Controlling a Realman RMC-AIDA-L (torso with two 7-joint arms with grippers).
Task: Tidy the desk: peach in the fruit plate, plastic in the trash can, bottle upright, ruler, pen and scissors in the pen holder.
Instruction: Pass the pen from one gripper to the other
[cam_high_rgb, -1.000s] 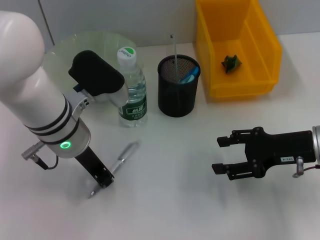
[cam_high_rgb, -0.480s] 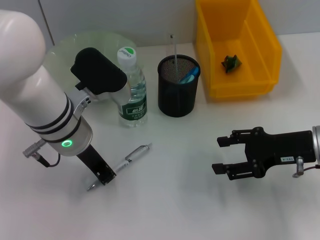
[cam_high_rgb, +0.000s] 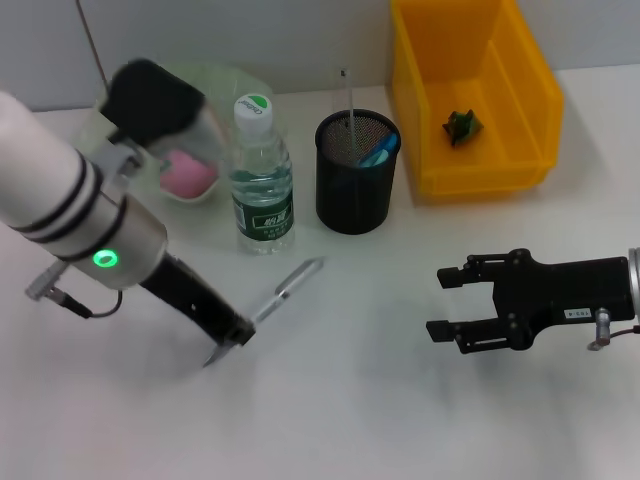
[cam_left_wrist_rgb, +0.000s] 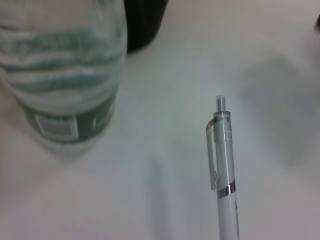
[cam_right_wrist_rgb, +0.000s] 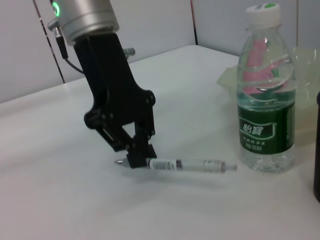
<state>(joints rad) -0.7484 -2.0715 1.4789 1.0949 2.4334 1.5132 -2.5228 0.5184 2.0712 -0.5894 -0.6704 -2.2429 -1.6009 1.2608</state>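
Left claw (cam_high_rgb: 238, 336) has raised the pen (cam_high_rgb: 287, 288) off the desk.

The left hand (cam_high_rgb: 236, 335) sits low at about eight o'clock on the white desk (cam_high_rgb: 340, 420), closed on the tip end of a clear pen (cam_high_rgb: 285, 288) that slants up toward the upright water bottle (cam_high_rgb: 261, 180). Behind the bottle at ten o'clock a pale plate (cam_high_rgb: 215, 90) holds a pink peach (cam_high_rgb: 186, 172), with the black mesh pen holder (cam_high_rgb: 356, 172) at twelve and the yellow bin (cam_high_rgb: 470, 95) at one o'clock. The right hand (cam_high_rgb: 448, 303) hovers at four o'clock, fingers spread, holding nothing.
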